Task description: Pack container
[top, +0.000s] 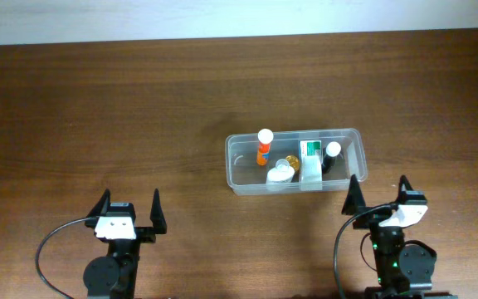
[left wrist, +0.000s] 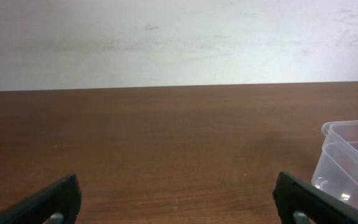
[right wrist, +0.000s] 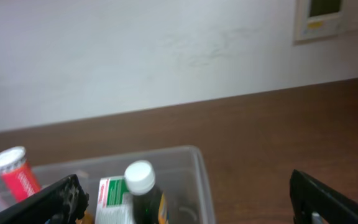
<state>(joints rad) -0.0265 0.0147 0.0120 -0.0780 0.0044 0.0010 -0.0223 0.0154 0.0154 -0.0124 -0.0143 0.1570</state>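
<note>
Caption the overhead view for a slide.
Clear container holding small bottles on a wooden table; left gripper and right gripper open and empty.

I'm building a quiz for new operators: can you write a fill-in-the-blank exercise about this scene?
1. The left gripper and right gripper are both ____ and hold nothing.
2. The container lies nearer the ____ gripper.
3. The orange bottle inside it has a ____ cap.
Missing words: open; right; white.
</note>
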